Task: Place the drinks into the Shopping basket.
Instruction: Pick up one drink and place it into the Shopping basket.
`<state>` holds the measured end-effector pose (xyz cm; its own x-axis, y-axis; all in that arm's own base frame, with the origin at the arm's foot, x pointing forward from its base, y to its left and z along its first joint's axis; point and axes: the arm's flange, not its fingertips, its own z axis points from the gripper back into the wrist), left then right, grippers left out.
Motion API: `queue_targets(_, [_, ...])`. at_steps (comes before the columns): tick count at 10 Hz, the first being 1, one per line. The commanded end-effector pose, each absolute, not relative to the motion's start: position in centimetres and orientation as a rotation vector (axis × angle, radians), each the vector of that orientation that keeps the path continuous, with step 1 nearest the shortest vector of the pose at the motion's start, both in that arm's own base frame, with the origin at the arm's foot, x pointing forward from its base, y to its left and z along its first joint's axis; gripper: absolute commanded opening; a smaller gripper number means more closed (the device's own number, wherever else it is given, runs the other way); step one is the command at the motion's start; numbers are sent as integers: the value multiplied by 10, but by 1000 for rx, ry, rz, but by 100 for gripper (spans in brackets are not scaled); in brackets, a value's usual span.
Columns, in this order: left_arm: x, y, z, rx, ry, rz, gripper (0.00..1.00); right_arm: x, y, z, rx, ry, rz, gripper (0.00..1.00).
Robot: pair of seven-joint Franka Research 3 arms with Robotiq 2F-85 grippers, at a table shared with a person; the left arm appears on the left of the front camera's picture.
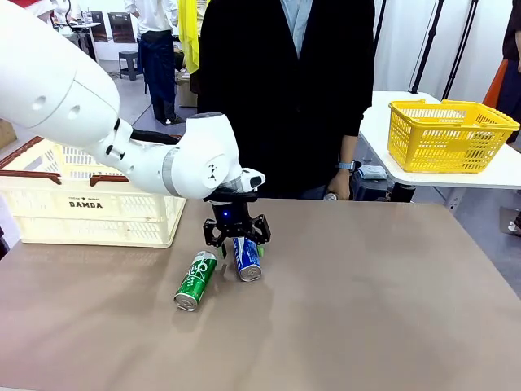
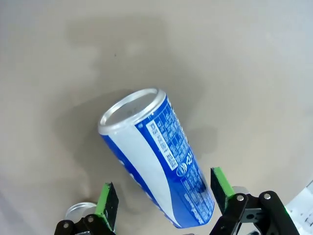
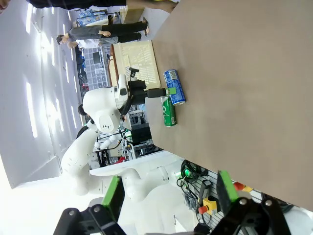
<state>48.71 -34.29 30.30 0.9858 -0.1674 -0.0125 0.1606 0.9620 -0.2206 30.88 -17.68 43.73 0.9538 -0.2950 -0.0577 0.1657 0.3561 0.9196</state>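
Cream plastic, the Shopping basket [image 1: 89,213] stands at the left of the table [image 1: 366,293]. Right of it the green can [image 1: 195,279] lies on its side, and just beside that lies the blue-and-white can [image 1: 247,259], also on its side. My left end effector [image 1: 241,243] hangs directly over the blue-and-white can, released and spread wide. Its green pads [image 2: 106,205] flank the can's lower end on either side without squeezing it. My right end effector [image 3: 169,193] is released too, grasping nothing, well apart from both cans.
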Motion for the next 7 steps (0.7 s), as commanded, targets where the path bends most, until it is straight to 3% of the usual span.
queue_targets(1, [494, -352, 296, -194, 19, -154, 100, 308, -177, 442, 1166, -111, -300, 100])
queue_targets(2, [494, -353, 294, -186, 19, -150, 40, 308, -177, 442, 1166, -111, -300, 100])
queue_targets(3, [493, -353, 294, -191, 12, -150, 0, 308, -177, 442, 1166, -111, -300, 100])
queue_targets(7, [489, -352, 295, -185, -2, -159, 0, 308, -177, 442, 1166, -111, -300, 100])
